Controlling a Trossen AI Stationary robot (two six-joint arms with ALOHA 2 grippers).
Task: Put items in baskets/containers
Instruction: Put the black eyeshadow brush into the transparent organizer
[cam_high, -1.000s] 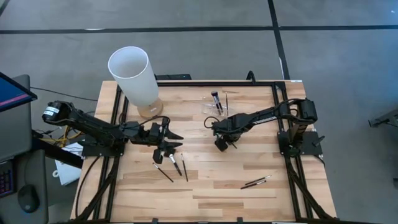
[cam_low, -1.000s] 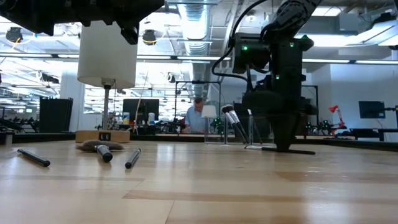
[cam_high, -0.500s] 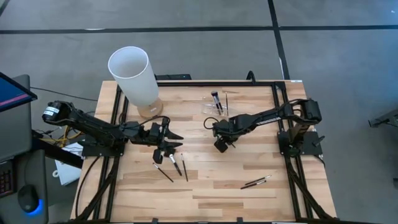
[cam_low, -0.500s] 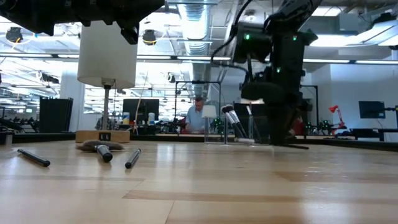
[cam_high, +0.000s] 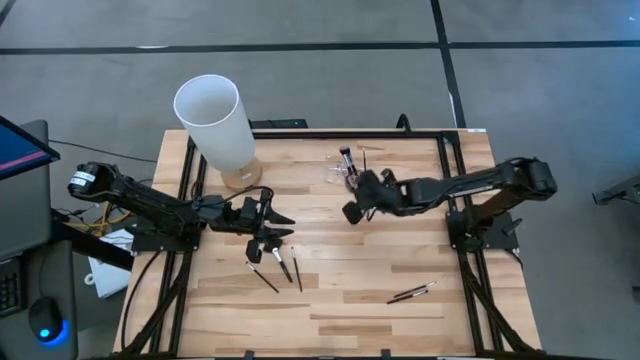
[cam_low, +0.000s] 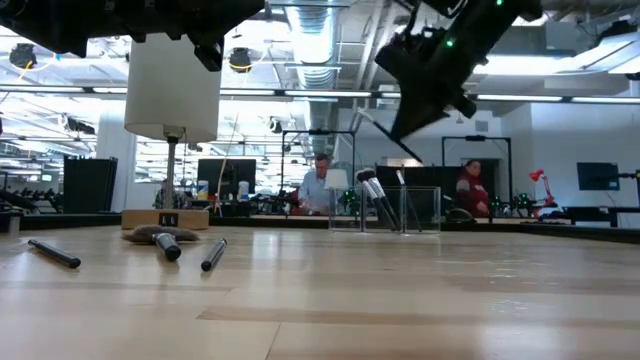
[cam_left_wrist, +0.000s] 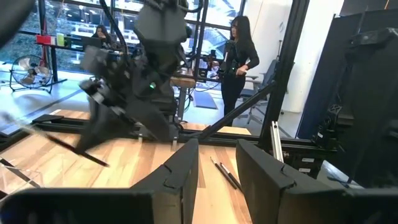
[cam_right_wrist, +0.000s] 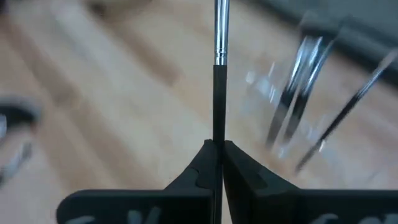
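High view: the right gripper (cam_high: 352, 209) is raised above the counter (cam_high: 400, 260), just beside the clear holder (cam_high: 345, 172) near the far edge. Its jaws are pressed together on the dark handle of one brush (cam_right_wrist: 219, 68); in the right wrist view the handle runs straight out from between the fingers (cam_right_wrist: 193, 171), silver ferrule away from the gripper, with the holder (cam_right_wrist: 292, 118) close ahead and blurred. In the low view this gripper (cam_low: 415, 110) hangs tilted above the holder (cam_low: 385, 208), the thin handle (cam_low: 385, 140) slanting down from it.

The holder already contains brushes: a dark-headed one (cam_high: 346, 160) and a thin one (cam_high: 364, 163) show from above; the low view shows pale-tipped heads (cam_low: 370, 185) leaning in it.

The left gripper (cam_high: 268, 232) is held high over the counter's left-centre, jaws spread part way with nothing between them. Three brushes (cam_high: 280, 268) lie just beside it on the near side; in the low view they rest flat (cam_low: 165, 245). Two more brushes (cam_high: 412, 293) lie together toward the near right.

A white cylinder (cam_high: 215, 125) on a wooden base stands at the far left corner.

Persons (cam_low: 318, 185) are visible in the room beyond the counter.
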